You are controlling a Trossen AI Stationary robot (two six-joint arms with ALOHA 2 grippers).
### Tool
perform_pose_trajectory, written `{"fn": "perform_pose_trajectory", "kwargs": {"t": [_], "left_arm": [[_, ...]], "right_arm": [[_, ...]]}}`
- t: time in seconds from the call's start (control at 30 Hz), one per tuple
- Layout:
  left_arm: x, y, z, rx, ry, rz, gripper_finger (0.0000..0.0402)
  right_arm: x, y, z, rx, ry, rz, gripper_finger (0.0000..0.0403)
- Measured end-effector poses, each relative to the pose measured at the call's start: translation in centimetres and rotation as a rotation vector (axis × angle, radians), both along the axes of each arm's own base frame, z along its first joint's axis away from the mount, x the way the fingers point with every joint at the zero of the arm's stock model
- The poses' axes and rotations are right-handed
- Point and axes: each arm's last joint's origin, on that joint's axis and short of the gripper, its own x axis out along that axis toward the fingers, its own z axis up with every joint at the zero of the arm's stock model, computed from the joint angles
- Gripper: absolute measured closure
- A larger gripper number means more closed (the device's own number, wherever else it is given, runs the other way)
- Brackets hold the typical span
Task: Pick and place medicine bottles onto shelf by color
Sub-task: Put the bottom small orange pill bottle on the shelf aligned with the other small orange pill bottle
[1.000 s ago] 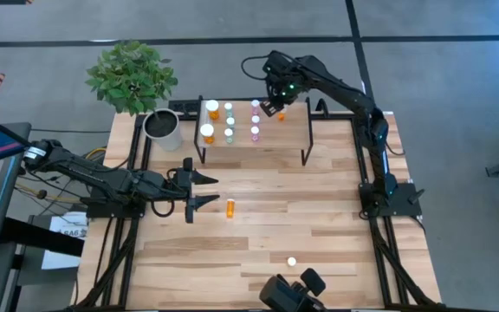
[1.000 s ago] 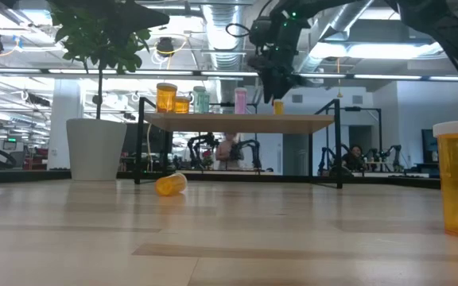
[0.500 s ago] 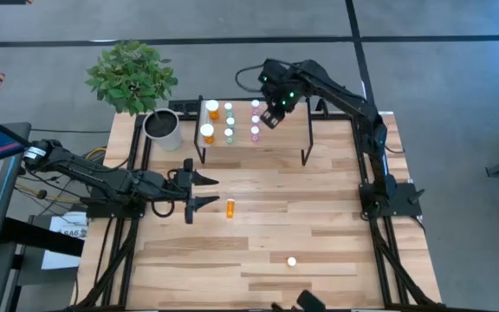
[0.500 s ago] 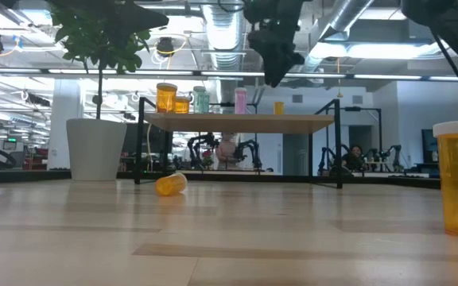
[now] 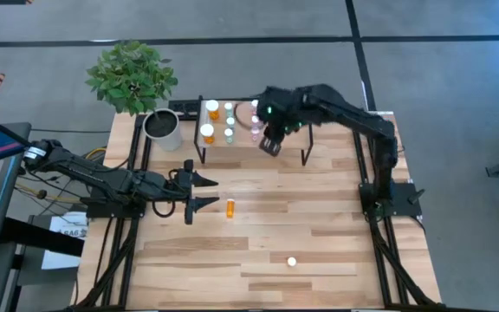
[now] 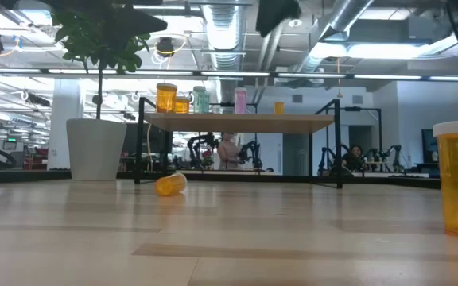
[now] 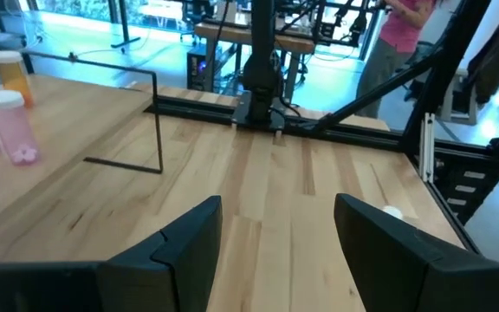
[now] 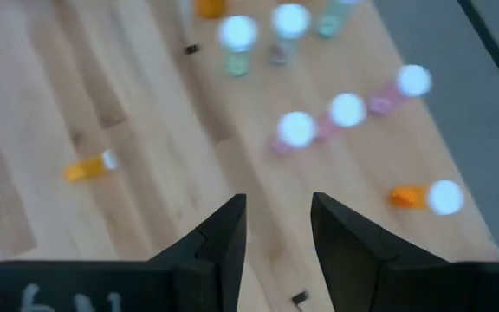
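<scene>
Two arms are in your high view. Your right end effector hangs over the front edge of the shelf, above its middle, fingers apart with a narrow gap and nothing between them; the right wrist view shows the same empty gap. Your left end effector sits low over the worktop in front of the shelf's left end, its fingers partly open and empty, well seen in the left wrist view.

On the shelf you have orange bottles at the left, pale teal-green bottles beside them, and pink bottles next, partly hidden by the right arm. From the low view a small orange bottle also stands on the shelf to the right of the pink one.

One orange bottle lies on its side on the worktop, just beside your left end effector's fingertips. Another white-capped bottle stands near the front of the worktop, well apart from both arms. A white plant pot stands left of the shelf.
</scene>
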Motion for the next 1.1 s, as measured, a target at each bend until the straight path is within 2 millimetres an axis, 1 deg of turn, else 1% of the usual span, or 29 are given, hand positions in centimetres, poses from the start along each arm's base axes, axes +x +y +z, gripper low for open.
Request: {"fn": "perform_pose_trajectory", "kwargs": {"t": [0.1, 0.23, 0.33, 0.43, 0.5, 0.6, 0.7, 0.77, 0.9, 1.0, 1.1], "left_arm": [[0.0, 0.0, 0.0, -0.009, 0.003, 0.001, 0.0190], [0.0, 0.0, 0.0, -0.016, 0.002, 0.001, 0.0190], [0.0, 0.0, 0.0, -0.023, 0.003, -0.010, 0.0190], [0.0, -0.1, 0.0, -0.026, 0.003, -0.021, 0.0190], [0.0, -0.1, 0.0, -0.026, 0.003, -0.022, 0.0190], [0.0, -0.1, 0.0, -0.026, 0.003, -0.022, 0.0190], [0.0, -0.1, 0.0, -0.021, 0.003, -0.023, 0.0190], [0.0, -0.1, 0.0, -0.017, 0.002, -0.017, 0.0190], [0.0, 0.0, 0.0, -0.005, -0.002, 0.027, 0.0190], [0.0, 0.1, 0.0, -0.004, -0.002, 0.034, 0.0190], [0.0, 0.1, 0.0, -0.004, -0.003, 0.038, 0.0190]], "right_arm": [[-0.1, 3.1, 0.5, -0.041, 0.007, 0.048, 0.0250], [-0.8, 6.9, 1.3, -0.085, -0.008, 0.091, 0.0250], [-1.4, 9.6, 1.1, -0.096, 0.001, 0.115, 0.0250], [-2.4, 12.5, 0.4, -0.114, 0.003, 0.109, 0.0250], [-3.0, 14.9, -1.0, -0.153, 0.015, 0.131, 0.0250], [-4.2, 18.0, -4.3, -0.186, 0.035, 0.146, 0.0251], [-6.5, 20.1, -7.5, -0.131, 0.000, 0.121, 0.0254], [-7.8, 21.5, -9.5, -0.077, -0.068, 0.126, 0.0259], [-9.7, 24.1, -13.4, 0.020, -0.183, 0.213, 0.0271], [-10.3, 25.9, -15.2, 0.122, -0.278, 0.245, 0.0277], [-10.1, 26.9, -16.5, 0.209, -0.312, 0.211, 0.0280]]}}
